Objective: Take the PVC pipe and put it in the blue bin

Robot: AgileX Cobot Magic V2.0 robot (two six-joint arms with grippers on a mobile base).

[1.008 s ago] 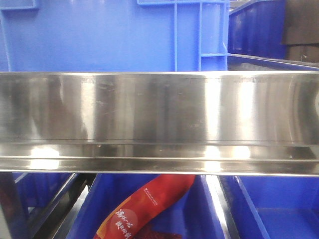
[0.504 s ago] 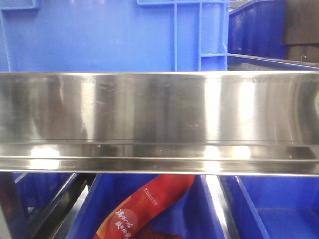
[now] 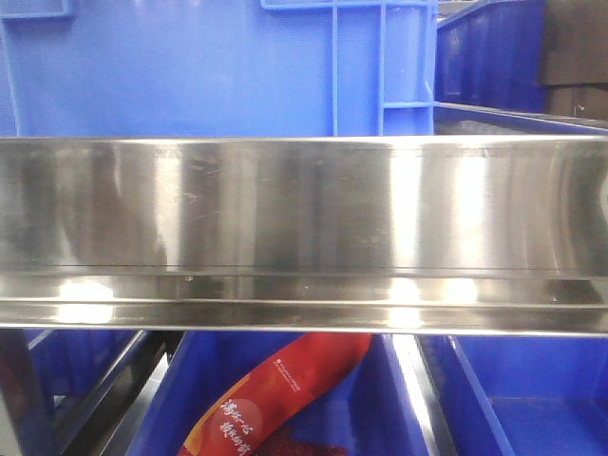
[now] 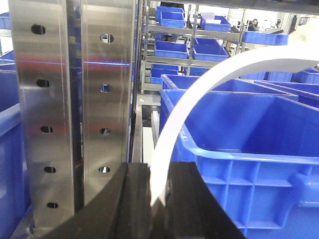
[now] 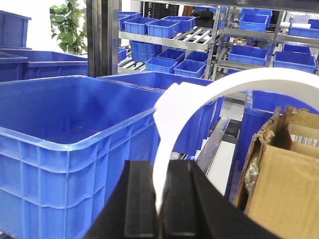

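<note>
In the left wrist view a white PVC pipe arc (image 4: 171, 130) rises from between my left gripper's (image 4: 158, 172) black fingers and curves right over a large blue bin (image 4: 249, 152); the gripper is shut on its lower end. The right wrist view shows a white PVC pipe arc (image 5: 167, 134) clamped the same way in my right gripper (image 5: 160, 169), curving up and to the right. A big blue bin (image 5: 75, 142) stands just left of that gripper. Neither gripper nor pipe appears in the front view.
A perforated steel upright (image 4: 75, 109) stands close on the left of the left gripper. A torn cardboard box (image 5: 284, 184) sits right of the right gripper. The front view is filled by a steel shelf rail (image 3: 304, 218), with blue bins behind and a red packet (image 3: 275, 389) below.
</note>
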